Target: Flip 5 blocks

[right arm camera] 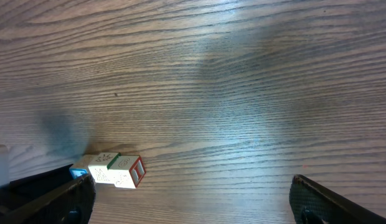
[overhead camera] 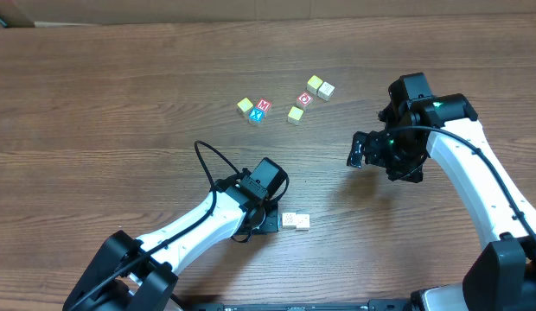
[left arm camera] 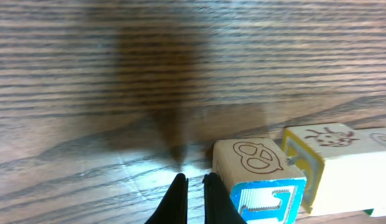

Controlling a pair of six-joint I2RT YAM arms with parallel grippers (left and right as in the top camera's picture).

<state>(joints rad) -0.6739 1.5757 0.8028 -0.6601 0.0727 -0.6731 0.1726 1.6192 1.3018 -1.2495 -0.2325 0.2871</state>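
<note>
Sitting pinched shut on nothing, the left gripper [left arm camera: 194, 182] is just beside three pale blocks [overhead camera: 295, 221] that touch each other. Other blocks [overhead camera: 295, 113] lie well beyond that row. The right gripper [overhead camera: 361, 151], apart from the row, gapes wide and empty. Light, hard wooden cubes likely skid, so pinch opposite flat sides.

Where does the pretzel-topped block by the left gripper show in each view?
Overhead: the pretzel block is lower centre, hidden under the left gripper, left of two pale cubes.
Left wrist: it is bottom centre-right, just right of the shut left gripper.
Right wrist: it is lower left, the left cube of the row of three.
Shared landmark: the ladybug block right beside it.
</note>
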